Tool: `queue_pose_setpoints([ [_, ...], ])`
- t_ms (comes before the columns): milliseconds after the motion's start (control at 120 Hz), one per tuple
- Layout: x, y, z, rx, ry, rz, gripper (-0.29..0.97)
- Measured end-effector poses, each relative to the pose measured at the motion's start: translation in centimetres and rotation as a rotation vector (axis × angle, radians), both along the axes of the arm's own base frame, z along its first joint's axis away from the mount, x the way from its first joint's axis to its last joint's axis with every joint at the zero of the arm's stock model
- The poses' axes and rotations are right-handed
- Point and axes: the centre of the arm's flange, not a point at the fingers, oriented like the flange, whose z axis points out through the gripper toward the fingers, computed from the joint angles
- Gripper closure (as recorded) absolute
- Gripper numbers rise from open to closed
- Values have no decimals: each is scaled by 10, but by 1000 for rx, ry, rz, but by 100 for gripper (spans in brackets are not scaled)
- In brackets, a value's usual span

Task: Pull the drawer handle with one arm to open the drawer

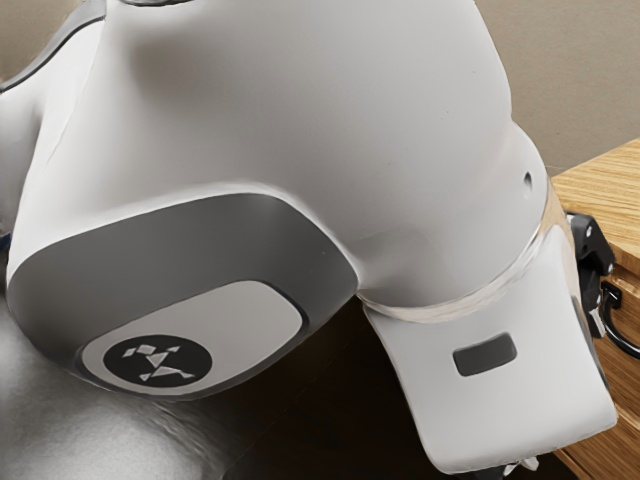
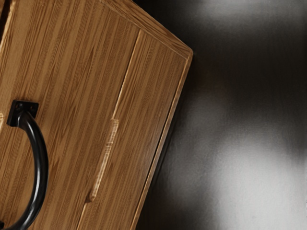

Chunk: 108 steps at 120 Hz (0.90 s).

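Bulk of the white arm (image 1: 300,150) blocks much of the side view. Its black gripper (image 1: 598,268) sits just beside the wooden drawer's (image 2: 81,72) curved black handle (image 2: 42,163). Open or closed, I cannot tell.

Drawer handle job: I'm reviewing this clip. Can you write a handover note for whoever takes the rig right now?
Gripper: at the front of the wooden cabinet, close by the black handle. I cannot tell if it is open or shut.
Handle: mounted on the drawer front, at the left edge of the wrist view.
Done: the approach to the handle.
Unclear: whether the drawer is out at all.
Left: confirm a grip on the handle, then probably pull straight away from the cabinet.
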Motion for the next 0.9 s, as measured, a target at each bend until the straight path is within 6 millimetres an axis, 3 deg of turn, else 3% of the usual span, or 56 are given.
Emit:
queue_pose_setpoints([
  [167,-3,-27,-17,5,5,-64,0],
  [508,23,-36,-10,-87,-32,-87,0],
  [642,34,-40,-20,-100,-27,-96,0],
  [900,32,-60,-32,-107,-33,-143,0],
])
